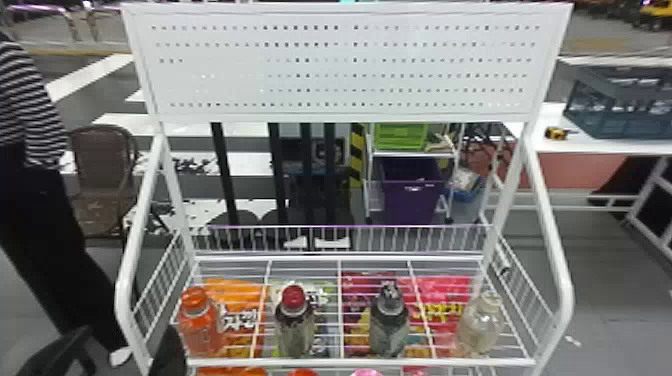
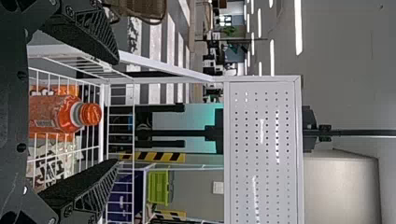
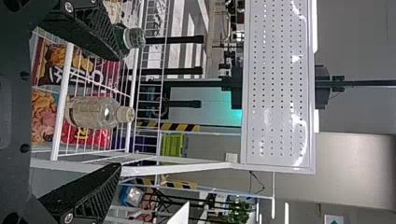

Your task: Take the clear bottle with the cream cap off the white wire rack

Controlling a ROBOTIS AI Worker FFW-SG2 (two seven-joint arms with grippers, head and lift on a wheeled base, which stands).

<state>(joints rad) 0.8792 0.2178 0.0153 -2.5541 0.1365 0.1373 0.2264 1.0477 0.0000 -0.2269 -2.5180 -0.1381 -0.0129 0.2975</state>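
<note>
"What is your right pincer [image 3: 119,113] doing over there?"

"From my console I see its two flat black fingers spread wide; they have hold of nothing; the clear plastic bottle with the cream cap [image 3: 92,112] lines up with the gap between them in the right wrist view, farther off and untouched."

"And where does that bottle stand?"

"On the white wire rack [image 1: 320,362]; it is upright at the right-hand end of the front row, behind the front rail; I have the tall dark bottle with the grey cap [image 1: 389,322] next along, partly behind one right finger in that wrist view; then comes the dark-bodied bottle with the red cap [image 1: 295,325]; then the bright orange bottle with the orange cap [image 1: 200,325] at the left-hand end."

"Your left pincer [image 2: 116,112]?"

"Also wide apart and gripping nothing; I see the orange bottle beyond it, between the fingers in the left wrist view."

"What lies farther out?"

"Through the shelf wires I make out shiny snack bags, an orange one [image 1: 240,295] at the left and a pinkish-red one [image 1: 445,290] at the right; the white perforated metal board [image 1: 345,70] tops the rack; behind it I see a bright green plastic crate [image 1: 401,136] above a deep purple bin [image 1: 410,195]."
</note>
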